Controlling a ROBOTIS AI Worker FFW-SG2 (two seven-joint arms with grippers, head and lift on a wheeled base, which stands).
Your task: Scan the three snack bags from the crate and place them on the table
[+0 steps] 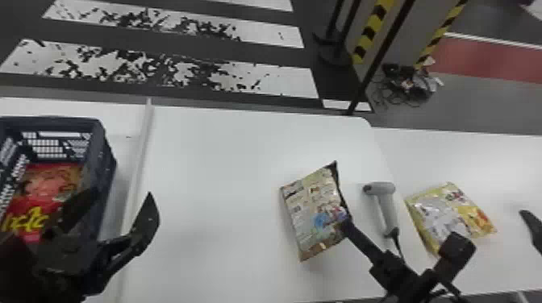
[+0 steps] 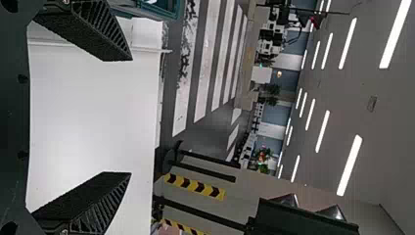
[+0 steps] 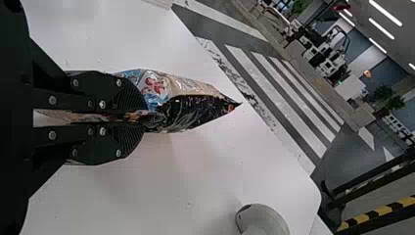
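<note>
A white tabletop (image 1: 213, 169) stretches beneath both arms, with a raised pale strip (image 1: 142, 149) crossing it close to the left claw (image 1: 121, 195). Next in size is the dark navy plastic crate (image 1: 103, 161) with latticed walls, sitting by the left claw, on that claw's left side and partly hidden behind it. Inside the crate lies a shiny red snack bag with yellow lettering (image 1: 34, 201), its lower part nearest the claw's body. The left claw has its fingers spread wide apart, with nothing between them; one finger overlaps the crate in the head view, while the other stands to the right of it. The right claw (image 1: 347, 225) is clamped on the black-backed side of a cream snack bag with colourful print and a brown end (image 1: 314, 213), which extends to the left of its fingertips. Whether that bag touches the tabletop, I cannot tell. To the right of the right claw, past the scanner, a yellow and silver snack bag (image 1: 443, 209) lies on the tabletop, partly covered by the right arm. Smallest is the light grey handheld scanner (image 1: 385, 201), just to the right of the right claw's tips, its dark cable (image 1: 397, 245) running from the handle's end.
</note>
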